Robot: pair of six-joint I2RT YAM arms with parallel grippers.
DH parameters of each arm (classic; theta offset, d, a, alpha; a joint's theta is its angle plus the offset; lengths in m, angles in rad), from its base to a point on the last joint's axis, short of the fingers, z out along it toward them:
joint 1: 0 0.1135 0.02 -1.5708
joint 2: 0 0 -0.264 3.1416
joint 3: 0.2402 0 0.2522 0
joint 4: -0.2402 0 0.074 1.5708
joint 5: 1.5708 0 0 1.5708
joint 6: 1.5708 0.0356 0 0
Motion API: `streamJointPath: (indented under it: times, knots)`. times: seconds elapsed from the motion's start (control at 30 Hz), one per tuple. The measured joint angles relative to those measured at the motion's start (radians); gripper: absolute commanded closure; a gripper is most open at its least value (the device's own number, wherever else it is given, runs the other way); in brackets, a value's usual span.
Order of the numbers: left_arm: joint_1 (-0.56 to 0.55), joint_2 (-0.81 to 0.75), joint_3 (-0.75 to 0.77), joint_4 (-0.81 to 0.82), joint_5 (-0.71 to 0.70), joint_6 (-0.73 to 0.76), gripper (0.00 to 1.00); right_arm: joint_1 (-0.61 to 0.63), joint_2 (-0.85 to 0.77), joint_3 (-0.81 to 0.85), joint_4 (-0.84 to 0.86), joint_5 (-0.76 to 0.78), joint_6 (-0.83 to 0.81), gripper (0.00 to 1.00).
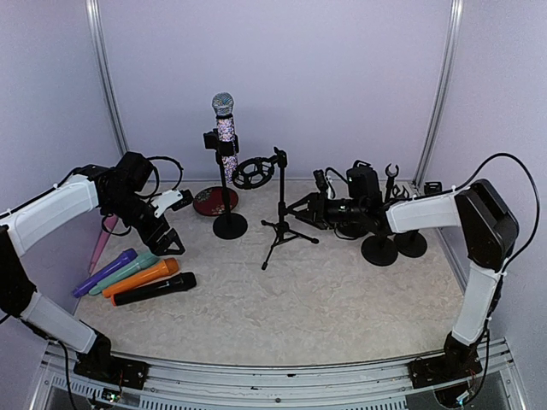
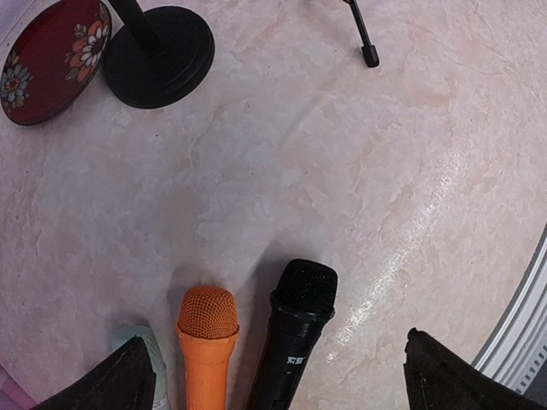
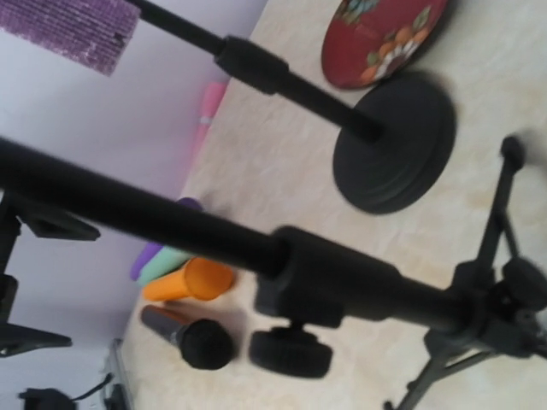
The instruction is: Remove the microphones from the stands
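A blurred tripod pole (image 3: 171,222) crosses before a round-based stand (image 3: 393,154) and red plate (image 3: 376,34).

Top view high from behind, both wrist views close, sharing orange microphone (image 2: 208,342)

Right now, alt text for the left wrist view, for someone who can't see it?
An orange mic and black mic lie side by side on the table between the open fingertips. A black stand base and red plate sit top left.
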Motion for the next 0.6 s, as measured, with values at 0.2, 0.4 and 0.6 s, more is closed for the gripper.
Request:
streamJointPath:
  times: [0.2,0.4,0.6]
  knots:
    - [0.0,-0.002,0.014,-0.01,0.0,0.006,0.01,0.0,0.07,0.003,0.078,-0.053,0.089,0.57]
    - [0.0,-0.002,0.014,-0.013,0.0,0.008,0.01,0.0,0.103,0.021,0.139,-0.073,0.139,0.63]
    - [0.0,-0.002,0.014,-0.014,-0.001,0.01,0.01,0.001,0.122,0.044,0.169,-0.079,0.169,0.72]
